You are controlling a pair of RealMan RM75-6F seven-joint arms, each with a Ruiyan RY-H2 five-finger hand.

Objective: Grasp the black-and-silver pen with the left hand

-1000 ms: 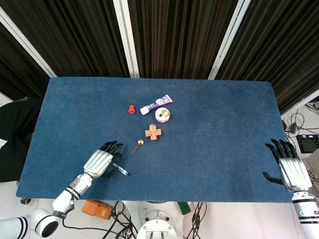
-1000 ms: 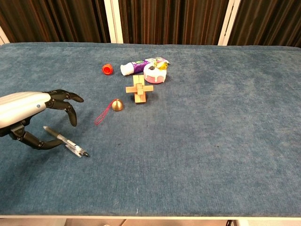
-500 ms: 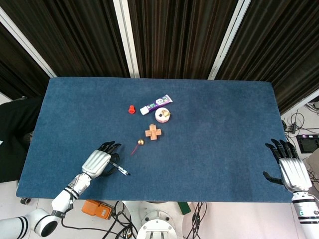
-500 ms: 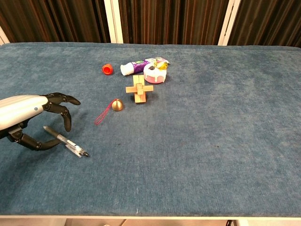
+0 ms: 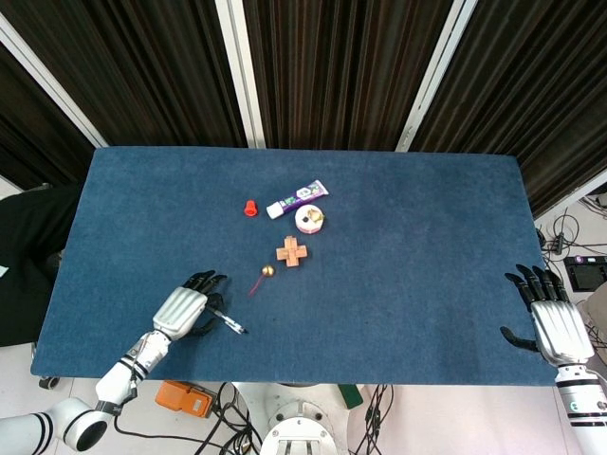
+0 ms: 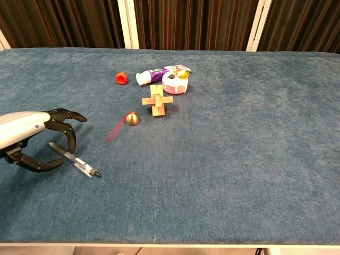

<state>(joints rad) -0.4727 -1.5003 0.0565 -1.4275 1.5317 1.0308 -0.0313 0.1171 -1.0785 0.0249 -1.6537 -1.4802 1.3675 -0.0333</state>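
Note:
The black-and-silver pen (image 6: 75,160) lies flat on the blue table cloth at the near left, its tip pointing toward the table's front right; the head view shows the pen (image 5: 229,324) too. My left hand (image 6: 27,139) arches over the pen's rear end. Its fingers (image 6: 69,134) curl down on the far side and the thumb lies on the near side, with the pen's end in the gap between them and no clear contact. In the head view the left hand (image 5: 180,311) covers that end. My right hand (image 5: 556,328) rests with fingers apart at the table's far right front corner, holding nothing.
A small brass bell on a red cord (image 6: 130,118) lies just right of and beyond the pen. Farther back are a wooden cross puzzle (image 6: 158,101), a pink-and-white round object (image 6: 175,83), a purple-and-white tube (image 6: 152,76) and a red cap (image 6: 121,78).
The left hand has sunk lower and drawn back a little, and its fingers have curled further down around the pen's rear end. The pen and the right hand have not moved.

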